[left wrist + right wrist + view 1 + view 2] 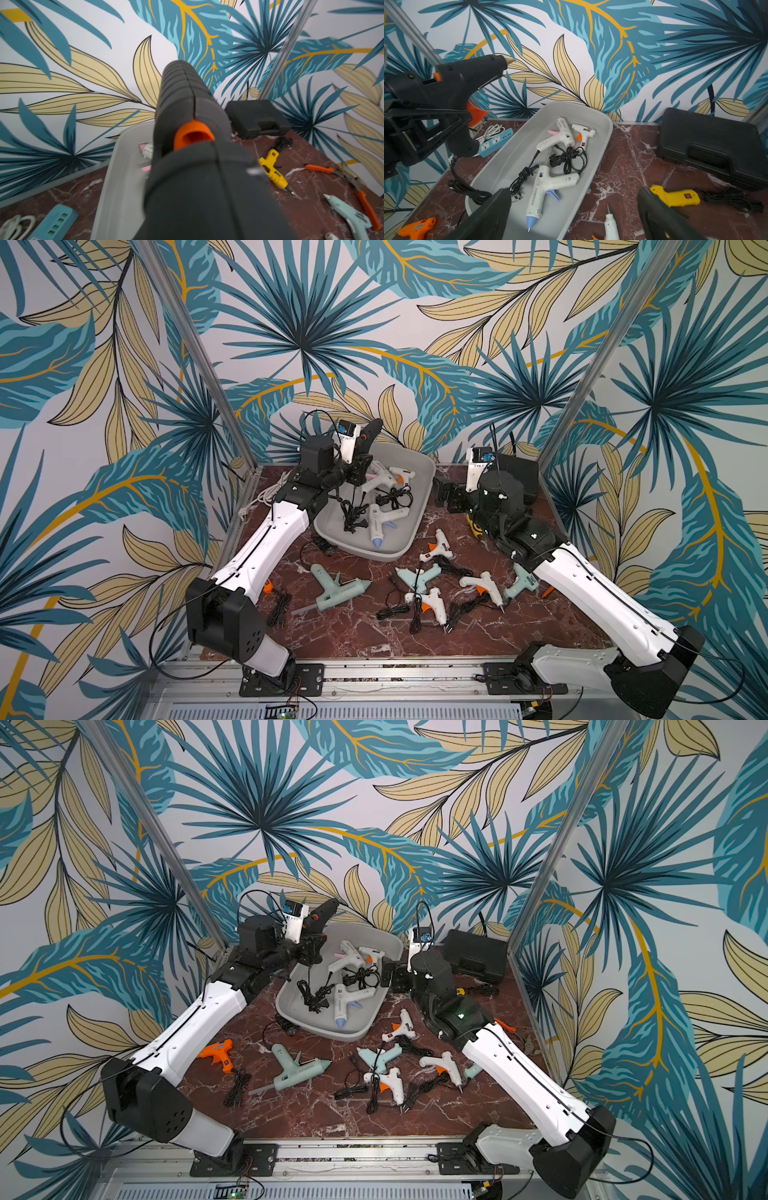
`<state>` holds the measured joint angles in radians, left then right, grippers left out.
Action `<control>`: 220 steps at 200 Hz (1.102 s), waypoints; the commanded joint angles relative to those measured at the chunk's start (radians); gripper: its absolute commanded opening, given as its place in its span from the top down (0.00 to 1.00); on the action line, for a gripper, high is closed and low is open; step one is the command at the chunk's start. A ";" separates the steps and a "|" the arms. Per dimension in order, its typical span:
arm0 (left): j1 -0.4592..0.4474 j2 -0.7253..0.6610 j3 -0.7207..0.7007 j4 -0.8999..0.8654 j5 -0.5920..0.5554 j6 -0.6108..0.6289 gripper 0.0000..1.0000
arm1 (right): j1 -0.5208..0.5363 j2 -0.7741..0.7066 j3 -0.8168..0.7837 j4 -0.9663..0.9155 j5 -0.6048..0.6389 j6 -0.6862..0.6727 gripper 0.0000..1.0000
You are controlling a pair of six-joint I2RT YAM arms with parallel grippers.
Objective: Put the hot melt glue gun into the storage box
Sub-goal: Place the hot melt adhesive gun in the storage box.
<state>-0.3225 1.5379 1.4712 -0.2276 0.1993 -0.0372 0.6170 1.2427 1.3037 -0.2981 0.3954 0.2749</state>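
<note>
Left claw (pixel 311 932) gripping black glue gun (pixel 325 911), raised beside grey storage box (pixel 291 1006)

Left tool (pixel 460 128) clamped, held high; right tool (pixel 574 193) spread wide.

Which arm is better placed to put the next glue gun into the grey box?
Left. The left hand grips the black glue gun, raised close to the storage box. The right hand is open, holding nothing, beside its rim.

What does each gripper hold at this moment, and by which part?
The left gripper holds the black glue gun by its handle, just below the orange trigger. The right gripper is open and holds nothing.
</note>
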 commanded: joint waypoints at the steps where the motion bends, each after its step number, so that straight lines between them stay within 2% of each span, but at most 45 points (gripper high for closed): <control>1: 0.008 0.014 0.050 -0.025 -0.137 0.117 1.00 | 0.001 -0.016 0.000 -0.052 0.054 0.039 0.01; 17: 0.009 0.042 0.063 -0.070 -0.197 0.137 1.00 | 0.000 -0.014 0.001 -0.056 0.059 0.043 0.01; 51: 0.005 0.102 0.082 -0.144 -0.251 0.134 1.00 | 0.000 -0.006 -0.001 -0.058 0.081 0.059 0.01; 60: 0.001 0.123 0.089 -0.165 -0.302 0.142 1.00 | 0.000 -0.005 -0.001 -0.058 0.084 0.062 0.01; 87: -0.035 0.190 0.082 -0.178 -0.424 0.227 1.00 | 0.000 -0.003 -0.001 -0.058 0.090 0.066 0.00; 134: -0.065 0.295 0.080 -0.191 -0.533 0.365 1.00 | -0.001 -0.019 -0.005 -0.064 0.117 0.069 0.01; 168: -0.082 0.373 0.082 -0.198 -0.659 0.467 1.00 | -0.001 -0.023 -0.010 -0.065 0.130 0.075 0.01; 200: -0.089 0.432 0.084 -0.197 -0.720 0.506 1.00 | -0.001 -0.017 -0.007 -0.065 0.126 0.074 0.01; 220: -0.091 0.473 0.100 -0.200 -0.741 0.512 0.96 | -0.001 -0.013 -0.005 -0.065 0.127 0.075 0.01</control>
<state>-0.4072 1.9827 1.5200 -0.4465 -0.4671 0.4408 0.6170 1.2415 1.3037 -0.3462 0.5045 0.3374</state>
